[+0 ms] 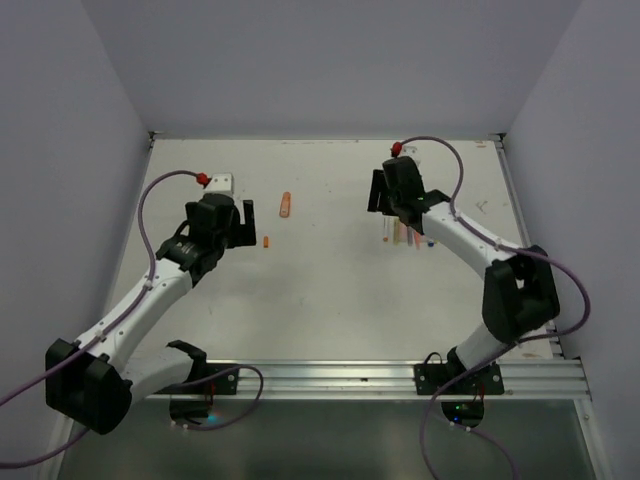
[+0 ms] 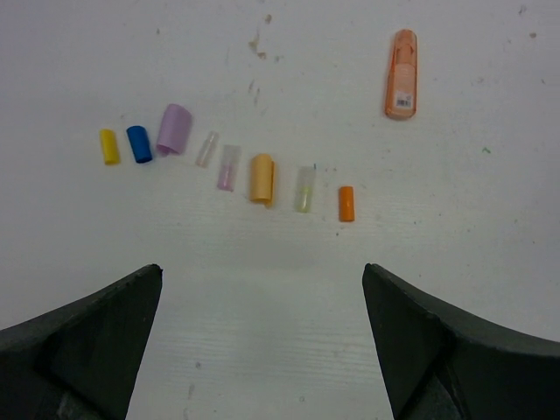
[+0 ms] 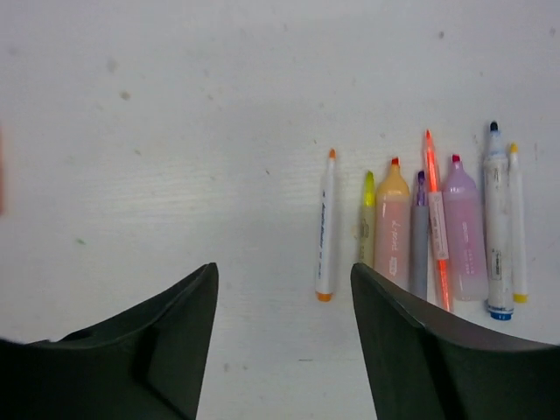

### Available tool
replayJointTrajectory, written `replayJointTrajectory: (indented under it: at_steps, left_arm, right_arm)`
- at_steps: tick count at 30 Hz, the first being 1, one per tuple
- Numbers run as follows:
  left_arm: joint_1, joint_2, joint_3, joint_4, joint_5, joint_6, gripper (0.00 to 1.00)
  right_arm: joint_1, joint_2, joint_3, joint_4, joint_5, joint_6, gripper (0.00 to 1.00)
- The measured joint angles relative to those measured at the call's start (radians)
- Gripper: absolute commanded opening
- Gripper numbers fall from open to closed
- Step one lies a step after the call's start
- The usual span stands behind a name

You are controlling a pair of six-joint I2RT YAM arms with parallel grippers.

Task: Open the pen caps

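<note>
Several pen caps lie in a curved row in the left wrist view: yellow (image 2: 108, 146), blue (image 2: 139, 144), lilac (image 2: 173, 129), two clear ones, a light orange one (image 2: 262, 178), a clear yellow-green one and a small orange cap (image 2: 346, 203). My left gripper (image 2: 262, 280) is open and empty just short of them. Several uncapped pens lie side by side, tips away, from a white orange-tipped marker (image 3: 325, 227) to a yellow-tipped one (image 3: 464, 229). My right gripper (image 3: 284, 276) is open and empty, left of the white marker. From above, the pens (image 1: 408, 237) lie under the right gripper (image 1: 385, 195).
An orange highlighter (image 2: 402, 74) lies alone beyond the caps, also seen from above (image 1: 286, 205), right of the left gripper (image 1: 240, 222). The small orange cap (image 1: 266, 241) shows there too. A metal rail (image 1: 400, 378) runs along the near edge. Grey walls close in the table.
</note>
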Motion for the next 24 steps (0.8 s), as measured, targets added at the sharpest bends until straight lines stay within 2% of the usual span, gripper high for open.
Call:
replayJointTrajectory:
  at_steps: [2,6,12,18,24]
  left_arm:
    - [0.0,0.066,0.037,-0.003,0.042,-0.018,1.0]
    - [0.0,0.195,0.122,0.007,0.118,-0.056,1.0]
    - [-0.003,0.446,0.262,0.064,0.181,-0.099,0.98]
    - [-0.005,0.693,0.396,0.132,0.197,-0.102,0.91]
    - [-0.007,0.847,0.473,0.172,0.203,-0.084,0.81]
  right_arm:
    - [0.0,-0.121,-0.038,0.031,-0.031,-0.001,0.78]
    - [0.0,-0.343,-0.134,0.107,-0.077,0.0,0.91]
    - [0.0,-0.577,-0.355,0.227,-0.147,0.019,0.96]
    - [0.0,-0.629,-0.468,0.291,-0.194,0.034,0.97]
    - [0.0,-0.629,-0.493,0.352,-0.241,0.053,0.99]
